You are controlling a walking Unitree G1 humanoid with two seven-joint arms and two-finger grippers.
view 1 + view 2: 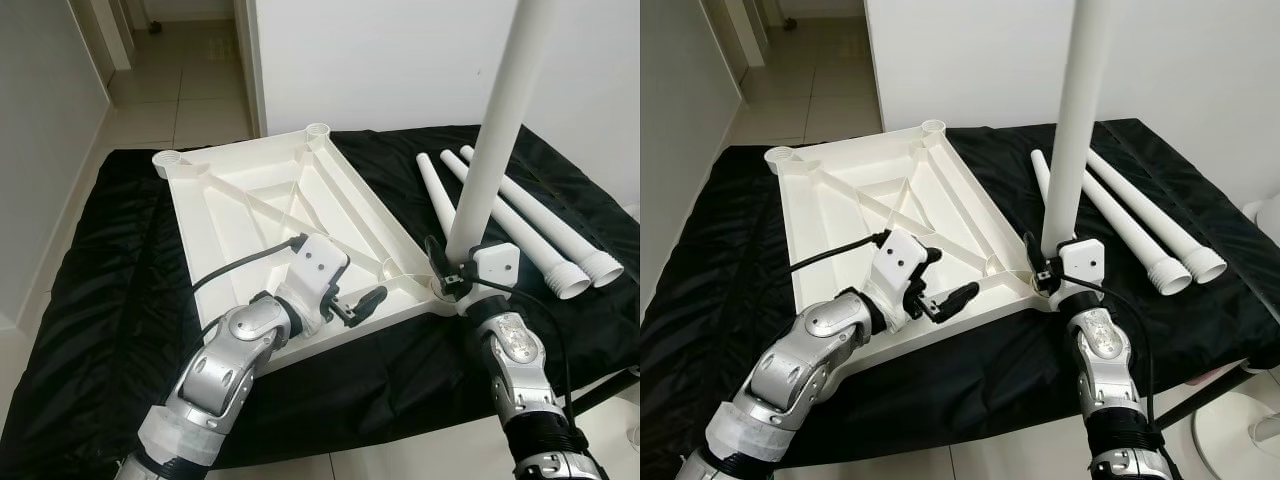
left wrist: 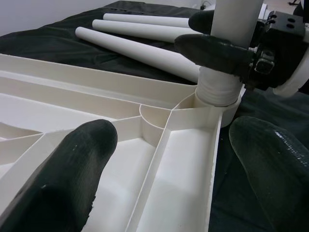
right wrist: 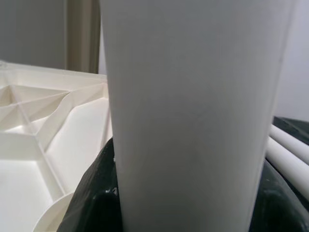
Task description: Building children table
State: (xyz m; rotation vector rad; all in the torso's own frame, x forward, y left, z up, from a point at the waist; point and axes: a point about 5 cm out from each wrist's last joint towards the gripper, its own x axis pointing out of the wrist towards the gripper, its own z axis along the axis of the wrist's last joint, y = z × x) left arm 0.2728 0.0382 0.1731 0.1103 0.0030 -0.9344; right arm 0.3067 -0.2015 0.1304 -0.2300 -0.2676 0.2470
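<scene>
A white plastic tabletop (image 1: pixel 250 205) lies upside down on a black cloth. A white leg (image 1: pixel 495 130) stands upright in the tabletop's near right corner socket (image 2: pixel 219 99). My right gripper (image 1: pixel 450 275) is shut on the leg just above the socket, and its fingers (image 2: pixel 212 48) wrap the tube. My left gripper (image 1: pixel 360 303) is open, with its fingers (image 2: pixel 72 169) astride the tabletop's near rim, a short way left of that socket. Three more legs (image 1: pixel 525 225) lie side by side on the cloth at the right.
The black cloth (image 1: pixel 100 280) covers a low surface whose near edge is just in front of me. Two open sockets (image 1: pixel 317 130) show at the tabletop's far corners. A white wall stands behind, with tiled floor (image 1: pixel 190 90) and a doorway at the far left.
</scene>
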